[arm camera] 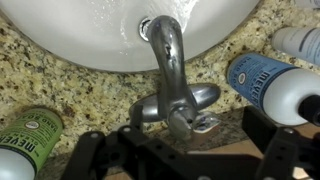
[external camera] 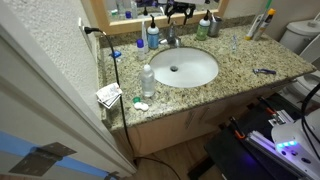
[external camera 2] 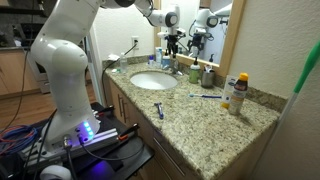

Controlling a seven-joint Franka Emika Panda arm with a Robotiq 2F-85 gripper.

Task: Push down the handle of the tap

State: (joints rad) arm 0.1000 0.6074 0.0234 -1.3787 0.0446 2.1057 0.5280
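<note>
The chrome tap (arm camera: 166, 55) stands behind the white oval basin (arm camera: 90, 40), its curved spout reaching over the bowl. Its short shiny handle (arm camera: 185, 120) points back toward the camera in the wrist view. My gripper (arm camera: 185, 150) is open, its dark fingers spread to either side just above and behind the handle; I cannot tell if they touch it. In both exterior views the gripper (external camera: 178, 13) (external camera 2: 172, 42) hangs directly over the tap (external camera: 172, 39) (external camera 2: 171, 62) at the back of the basin (external camera: 205, 72) (external camera 2: 140, 84).
A green-white bottle (arm camera: 30, 135) (external camera: 203, 27) and a blue-white bottle (arm camera: 262, 75) (external camera: 152, 36) flank the tap. A clear bottle (external camera: 148, 80) stands beside the basin. A razor (external camera: 264, 71) lies on the granite counter (external camera: 240, 62). A mirror rises behind.
</note>
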